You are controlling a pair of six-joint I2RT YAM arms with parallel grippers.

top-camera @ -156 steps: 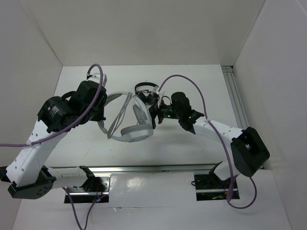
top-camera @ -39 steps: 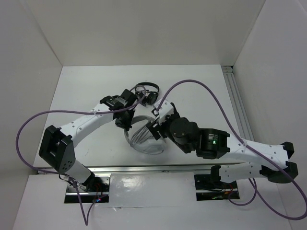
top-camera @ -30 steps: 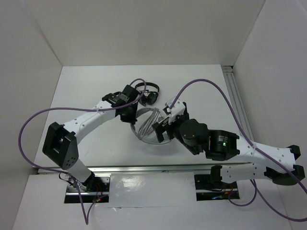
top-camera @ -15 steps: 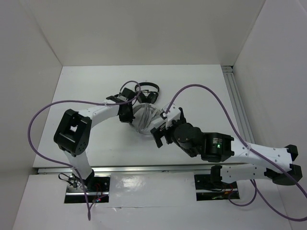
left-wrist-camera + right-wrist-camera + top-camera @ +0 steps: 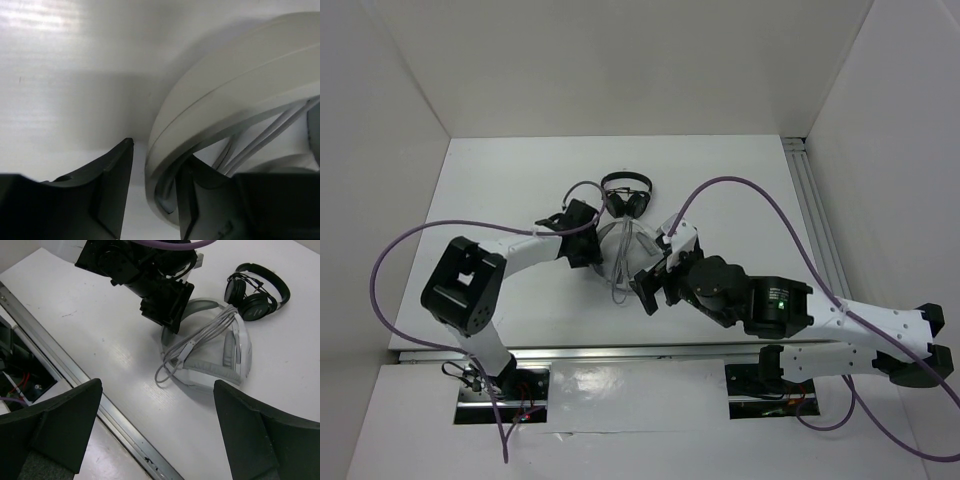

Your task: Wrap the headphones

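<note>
**At mid-tabletop: headphones with cable gathered, left hand astride the band**

In the middle of the tabletop (image 5: 490, 190) the white and grey headphones (image 5: 215, 374) lie flat, earcups folded inward. Their thin grey cable (image 5: 200, 337) runs in several strands across the headband, and a loose loop spills off the near side. Judge the set light but bulky. The plastic band is stiff and smooth, so it may slip in a shallow pinch, and the earcup pads are soft. The cable is limp and will spring out of any wrap you do not pin. The band's rim is your firm hold, and the cable is best taken near its loose loop.

Your left hand (image 5: 157, 155) sits low at the band, one finger on each side of the rim. It is partly parted, with a gap showing on the outer side, so it clamps nothing. Your right hand (image 5: 653, 287) hovers just nearside of the set, spread wide and empty. Smaller black headphones (image 5: 257, 292) rest just beyond.
</note>
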